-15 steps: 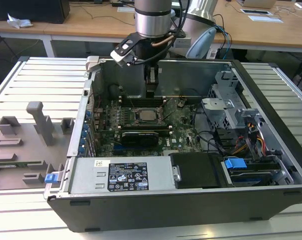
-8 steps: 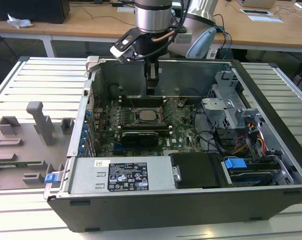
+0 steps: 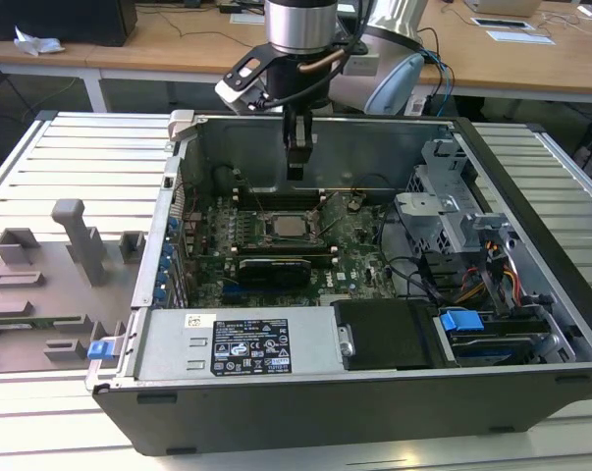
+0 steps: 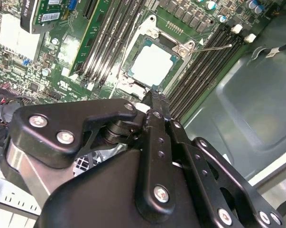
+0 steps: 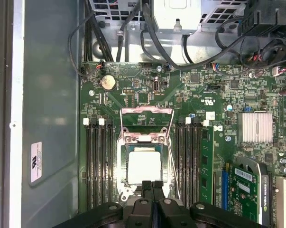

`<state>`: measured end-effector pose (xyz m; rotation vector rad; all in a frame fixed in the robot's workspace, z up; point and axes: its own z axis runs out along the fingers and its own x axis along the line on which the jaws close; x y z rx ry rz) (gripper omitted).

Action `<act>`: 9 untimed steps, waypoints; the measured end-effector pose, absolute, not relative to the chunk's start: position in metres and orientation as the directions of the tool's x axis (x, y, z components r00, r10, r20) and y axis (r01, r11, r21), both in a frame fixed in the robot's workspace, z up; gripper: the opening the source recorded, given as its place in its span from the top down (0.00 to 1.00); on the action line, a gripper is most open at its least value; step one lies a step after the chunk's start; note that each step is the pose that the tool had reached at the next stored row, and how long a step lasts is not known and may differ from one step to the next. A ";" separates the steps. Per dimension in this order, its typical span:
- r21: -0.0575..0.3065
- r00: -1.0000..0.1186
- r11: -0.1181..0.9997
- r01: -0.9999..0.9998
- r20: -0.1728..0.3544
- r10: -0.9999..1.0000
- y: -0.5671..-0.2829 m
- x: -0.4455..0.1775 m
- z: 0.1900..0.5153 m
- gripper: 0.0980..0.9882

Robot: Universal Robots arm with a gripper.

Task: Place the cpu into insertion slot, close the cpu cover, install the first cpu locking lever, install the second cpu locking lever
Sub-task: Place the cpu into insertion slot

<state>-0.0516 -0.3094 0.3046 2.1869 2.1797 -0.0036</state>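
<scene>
Grey moulded fixtures (image 3: pixel 70 260) sit at the exterior view's left, outside the open computer case (image 3: pixel 156 255), and play no part in my step. Moving rightward, the green motherboard (image 3: pixel 212 245) lies flat on the case floor. Near its middle the cpu (image 3: pixel 287 227) is seated in the insertion slot (image 5: pixel 143 147), pale metal top up and square to the rim. Over it hangs the gripper (image 3: pixel 296 169), fingers pressed together on nothing, clear of the board.

In the first wrist view the cpu cover (image 5: pixel 147 110) is swung back on its hinge, away from the chip, so the socket lies uncovered. A thin wire locking lever (image 5: pixel 173 168) runs along one side of the socket, between it and a bank of memory slots (image 5: pixel 188 161). Toward the exterior view's right stands the metal drive cage (image 3: pixel 453 206), with cables (image 3: pixel 477 285) beside it.

I judge the step in hand to be closing the cover. To do it well I would use the joined fingertips as a single pusher against the cover's outer bar, never against the chip top. I would swing the frame along its hinge arc rather than press straight down. The lever wire looks thin and springy, so I would keep it outside the frame's path so that it is not trapped beneath.
</scene>
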 end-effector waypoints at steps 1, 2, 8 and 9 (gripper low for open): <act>0.037 0.004 -0.003 0.999 -0.040 0.999 -0.309 -0.052 0.306 0.99; 0.037 0.004 -0.003 0.999 -0.040 0.999 -0.309 -0.052 0.308 0.99; 0.037 0.004 -0.003 0.999 -0.039 0.999 -0.309 -0.052 0.309 0.99; 0.037 0.004 -0.003 0.999 -0.039 0.999 -0.309 -0.052 0.309 0.99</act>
